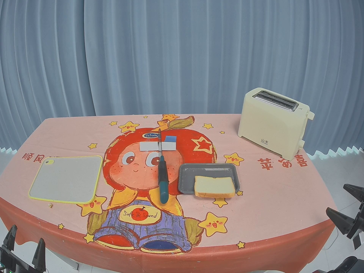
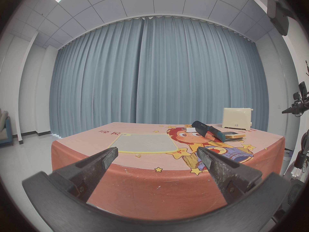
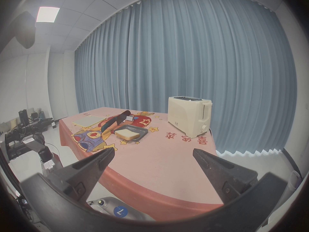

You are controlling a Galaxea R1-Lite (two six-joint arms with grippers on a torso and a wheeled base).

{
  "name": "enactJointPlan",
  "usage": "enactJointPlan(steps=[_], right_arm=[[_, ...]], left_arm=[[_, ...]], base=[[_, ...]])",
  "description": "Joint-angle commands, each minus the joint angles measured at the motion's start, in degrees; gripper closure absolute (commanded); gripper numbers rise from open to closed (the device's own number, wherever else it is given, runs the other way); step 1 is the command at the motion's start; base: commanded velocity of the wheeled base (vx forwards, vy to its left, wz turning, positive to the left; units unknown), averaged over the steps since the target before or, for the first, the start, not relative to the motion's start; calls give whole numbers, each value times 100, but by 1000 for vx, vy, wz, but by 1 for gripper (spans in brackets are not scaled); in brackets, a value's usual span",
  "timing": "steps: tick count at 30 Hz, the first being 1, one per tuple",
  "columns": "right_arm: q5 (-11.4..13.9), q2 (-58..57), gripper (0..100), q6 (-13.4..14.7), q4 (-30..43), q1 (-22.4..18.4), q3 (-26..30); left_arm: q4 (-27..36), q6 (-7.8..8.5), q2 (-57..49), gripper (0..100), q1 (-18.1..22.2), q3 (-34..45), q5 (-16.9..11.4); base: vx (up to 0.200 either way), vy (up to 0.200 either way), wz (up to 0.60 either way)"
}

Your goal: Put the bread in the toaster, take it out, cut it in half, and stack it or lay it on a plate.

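Observation:
A slice of bread lies on the front edge of a grey tray right of the table's middle; the bread also shows in the right wrist view. A cream toaster stands at the back right, slots up. A knife with a teal handle lies left of the tray, blade pointing away. A grey cutting board with a yellow rim lies at the left. My left gripper hangs open in front of the table's front left edge. My right gripper is open off the table's right side.
The rectangular table wears a pink cloth with a cartoon print. White and blue paper pieces lie under the knife tip. A blue curtain hangs behind. Open cloth lies between tray and toaster.

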Motion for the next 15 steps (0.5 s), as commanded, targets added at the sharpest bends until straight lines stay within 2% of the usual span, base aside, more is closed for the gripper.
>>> enactJointPlan(steps=[1, 5, 9, 11, 15], right_arm=[[-19, 360, 0, 31, 3, 21, 6], [-19, 387, 0, 172, -23, 30, 6], [-19, 483, 0, 690, -41, 188, -73], [-10, 510, 0, 831, -49, 258, -82], [-10, 571, 0, 1385, -58, 592, -82]], left_arm=[[-4, -1, -5, 0, 2, 101, 3], [-4, -1, -5, 0, 2, 101, 3], [-4, -1, -5, 0, 2, 101, 3], [-4, -1, -5, 0, 2, 101, 3], [-4, -1, -5, 0, 2, 101, 3]], base=[[0, 0, 0], [0, 0, 0], [0, 0, 0], [0, 0, 0], [0, 0, 0]])
